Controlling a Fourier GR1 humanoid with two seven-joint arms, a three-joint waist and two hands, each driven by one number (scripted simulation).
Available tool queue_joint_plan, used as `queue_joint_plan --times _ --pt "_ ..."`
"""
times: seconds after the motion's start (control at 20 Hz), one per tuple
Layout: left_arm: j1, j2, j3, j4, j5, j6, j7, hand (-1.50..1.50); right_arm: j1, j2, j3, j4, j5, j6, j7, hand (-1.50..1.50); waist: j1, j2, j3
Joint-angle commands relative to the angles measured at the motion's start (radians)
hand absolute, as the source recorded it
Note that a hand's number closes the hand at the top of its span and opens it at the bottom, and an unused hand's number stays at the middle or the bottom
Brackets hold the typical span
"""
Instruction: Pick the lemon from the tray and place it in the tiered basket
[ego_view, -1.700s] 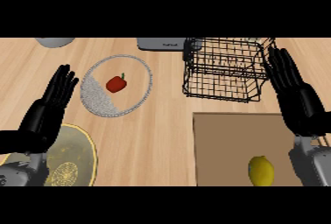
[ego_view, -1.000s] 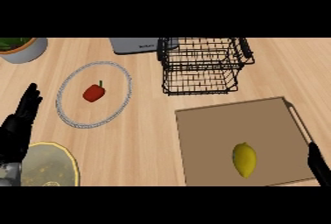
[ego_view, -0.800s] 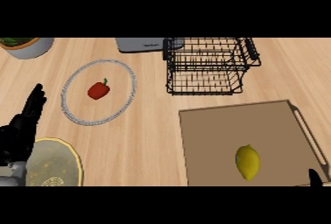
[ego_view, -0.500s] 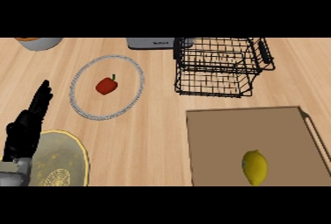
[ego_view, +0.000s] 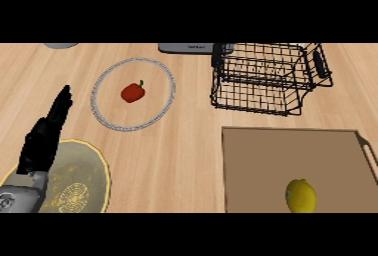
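A yellow lemon (ego_view: 301, 195) lies near the front edge of a brown tray (ego_view: 266, 160) at the lower right. The black wire tiered basket (ego_view: 269, 77) stands behind the tray, at the upper right. My left hand (ego_view: 44, 137) rests at the left edge, fingers straight and pointing up, far from the lemon and holding nothing. My right hand does not show anywhere in the view.
A clear round plate (ego_view: 133, 100) with a red pepper (ego_view: 133, 92) lies left of the basket. A yellow patterned plate (ego_view: 70, 180) sits at the lower left, partly under my left forearm. A grey appliance (ego_view: 193, 48) and a grey pot (ego_view: 61, 45) line the back.
The view has shifted, so tray and lemon now sit lower and further right. My right hand, earlier at the right edge, has left the view. My left hand stays open at the left.
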Motion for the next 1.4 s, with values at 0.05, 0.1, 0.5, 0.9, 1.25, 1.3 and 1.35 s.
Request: queue_joint_plan --times 0.05,0.1,0.5,0.9,1.25,1.3,1.35 --pt "-0.033 -0.017 0.005 0.05 -0.005 -0.02 -0.027 0.0 -0.056 -0.037 0.033 -0.074 0.158 0.04 0.327 -1.5 0.017 0.002 0.002" --pt "-0.039 -0.016 0.006 0.037 -0.002 -0.023 -0.011 0.0 -0.051 -0.047 0.024 -0.13 0.17 0.058 0.394 -1.5 0.016 0.001 0.002" --pt "-0.091 -0.061 0.006 0.109 -0.036 -0.009 -0.007 0.0 -0.317 -0.101 0.031 -0.055 0.292 0.192 0.775 -1.5 0.004 -0.007 0.003" --pt "-0.057 -0.047 0.041 0.045 -0.044 -0.025 0.026 0.0 -0.526 0.028 0.125 0.046 0.491 0.332 0.938 -1.5 -0.009 -0.015 0.004" --pt "-0.054 -0.046 0.067 0.063 -0.032 -0.059 0.022 0.0 -0.562 0.107 0.13 0.048 0.655 0.48 0.996 -1.5 -0.019 -0.016 0.003" --pt "-0.033 -0.051 0.067 0.053 -0.044 -0.05 0.003 0.0 -0.6 0.138 0.119 0.088 0.672 0.472 0.992 -1.5 -0.015 -0.017 0.004" --pt "-0.063 -0.052 0.057 0.028 -0.044 -0.051 0.058 0.0 -0.656 0.173 0.133 0.162 0.704 0.476 0.989 -1.5 -0.009 -0.016 0.004"
